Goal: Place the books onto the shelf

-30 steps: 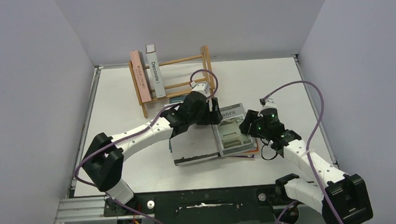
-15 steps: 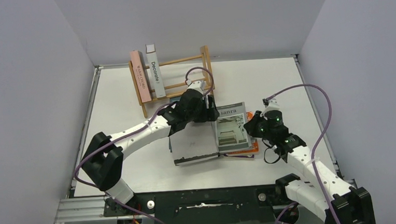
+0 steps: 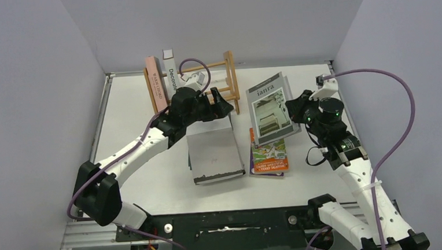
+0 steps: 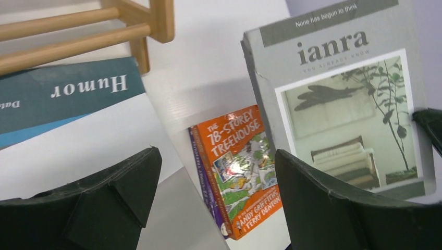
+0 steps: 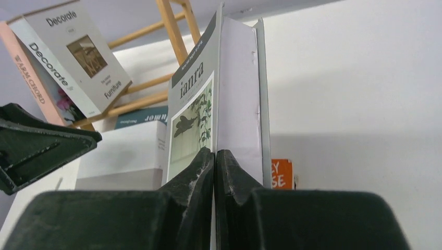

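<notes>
**Right claw [image 3: 295, 110] hoists the grey ianra book [image 3: 271, 107] off the pile; left claw [image 3: 220, 106] swings back to the shelf [image 3: 232, 83]**

Since a second ago the left arm has left the flat books and reached back to the shelf. Meanwhile the right arm has carried the grey ianra book up and away to the right.

Far left, the pink book [image 3: 154, 87] and the Decorate book [image 3: 172, 77] lean together at the shelf's left ladder end. The left claw hangs just before the right ladder end, jaws spread wide with nothing between them. Its own camera shows the teal Humor book [image 4: 62, 94] lying flat by the foot of the shelf.

Nearer the arms, the big grey book [image 3: 213, 151] lies flat on the table [image 3: 125, 107]. Just right of it lies the orange paperback [image 3: 269, 157], with a purple spine showing under its left edge.

Further right, the grey ianra book is held in the air above the table, its front cover turned toward the left arm. The right claw is pressed together, pinching the book by the edge of its front cover
</notes>
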